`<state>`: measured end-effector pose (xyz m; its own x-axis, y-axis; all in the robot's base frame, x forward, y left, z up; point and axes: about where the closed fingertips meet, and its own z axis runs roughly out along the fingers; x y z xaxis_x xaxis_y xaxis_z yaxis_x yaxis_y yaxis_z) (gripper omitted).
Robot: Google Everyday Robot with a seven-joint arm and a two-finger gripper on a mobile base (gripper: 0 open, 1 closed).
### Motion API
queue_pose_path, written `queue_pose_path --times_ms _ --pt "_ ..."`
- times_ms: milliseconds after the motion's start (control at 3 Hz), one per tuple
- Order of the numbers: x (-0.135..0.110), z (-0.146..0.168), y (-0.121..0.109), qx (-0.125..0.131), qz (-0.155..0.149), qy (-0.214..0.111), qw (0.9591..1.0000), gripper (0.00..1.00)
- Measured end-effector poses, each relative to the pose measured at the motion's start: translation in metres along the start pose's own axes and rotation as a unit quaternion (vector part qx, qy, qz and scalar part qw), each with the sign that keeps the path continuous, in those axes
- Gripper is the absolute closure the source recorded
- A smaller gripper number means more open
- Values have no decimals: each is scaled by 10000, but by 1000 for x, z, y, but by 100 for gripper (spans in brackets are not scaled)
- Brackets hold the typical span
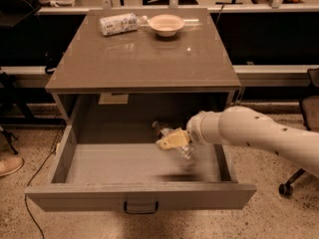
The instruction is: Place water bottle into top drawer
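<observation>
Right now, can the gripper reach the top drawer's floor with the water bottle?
Probably yes: the top drawer is pulled open, and the gripper, letting go of the water bottle, hangs over its floor, nothing between.

No legible text, label on tabletop bottle (118,24) unreadable

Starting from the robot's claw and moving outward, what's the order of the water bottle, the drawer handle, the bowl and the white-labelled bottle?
1. the water bottle, being let go by the claw over the right side of the open top drawer.
2. the drawer handle, on the front panel, below and left of the claw.
3. the bowl, at the back of the cabinet top.
4. the white-labelled bottle, lying left of the bowl.
</observation>
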<state>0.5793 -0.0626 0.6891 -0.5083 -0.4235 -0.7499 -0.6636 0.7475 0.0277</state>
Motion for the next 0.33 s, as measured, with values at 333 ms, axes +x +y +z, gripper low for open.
queue_pose_path --times_ms 333 --pt "13 -51 -5 465 184 -125 9987 0"
